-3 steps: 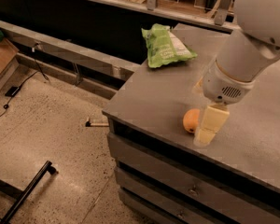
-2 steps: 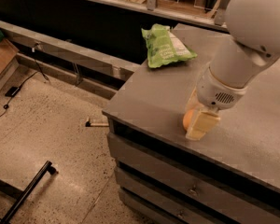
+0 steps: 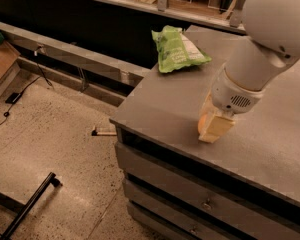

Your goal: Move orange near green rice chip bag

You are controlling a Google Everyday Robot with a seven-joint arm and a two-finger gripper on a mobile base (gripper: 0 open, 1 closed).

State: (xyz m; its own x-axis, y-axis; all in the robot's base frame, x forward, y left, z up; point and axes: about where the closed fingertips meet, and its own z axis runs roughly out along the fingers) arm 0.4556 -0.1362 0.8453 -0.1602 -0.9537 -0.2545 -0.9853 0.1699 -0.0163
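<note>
Print on green rice chip bag (image 3: 177,49) unreadable, white patch only. The gripper (image 3: 213,128) is down on the grey counter (image 3: 160,109) near the front edge. The orange (image 3: 204,119) peeks out at its left side, mostly hidden; grip state can't tell. Bag well apart, toward the back.

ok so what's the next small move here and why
Probably secure the grasp on the orange where it sits, before any lift. The gripper is down at the counter, right over the fruit, with only a sliver of orange showing beside it. The green rice chip bag lies well apart, toward the counter's far corner.
</note>
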